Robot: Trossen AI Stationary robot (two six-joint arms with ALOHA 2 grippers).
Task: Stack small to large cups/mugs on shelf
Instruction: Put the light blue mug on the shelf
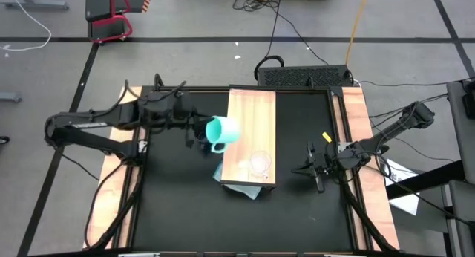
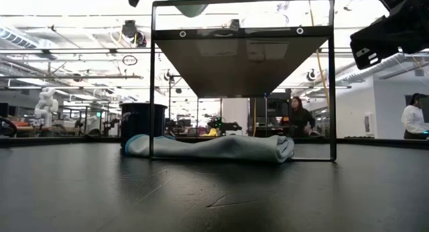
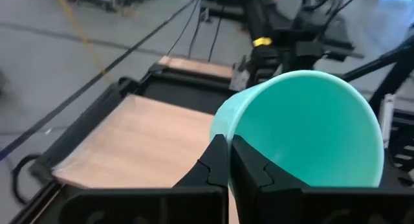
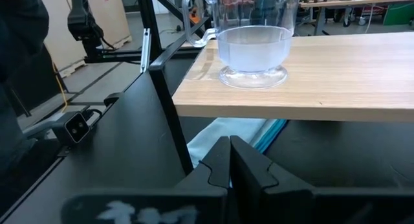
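My left gripper (image 1: 199,128) is shut on the turquoise mug (image 1: 223,130) and holds it in the air at the left edge of the light-wood shelf (image 1: 252,123). The mug also shows in the low view (image 2: 188,0). The clear glass mug (image 1: 260,163) stands on its base on the shelf's near end and shows in the right wrist view (image 4: 252,46). The dark navy mug (image 2: 143,123) stands on the table left of the shelf. My right gripper (image 1: 315,170) is shut and empty, right of the shelf. My left gripper holds the turquoise mug by the edge of its wall (image 3: 226,130), pinched between the two fingers. The fingers come level from the table's left side. The mug is lifted clear and tipped on its side, its handle (image 1: 217,147) toward the table's near edge.
A light-blue cloth (image 2: 214,148) lies on the table under the shelf, sticking out at its near end (image 1: 249,190). The shelf plank sits on a black metal frame (image 2: 153,78). Wooden strips (image 1: 356,116) run along the table's sides. People (image 2: 298,118) are in the room behind.
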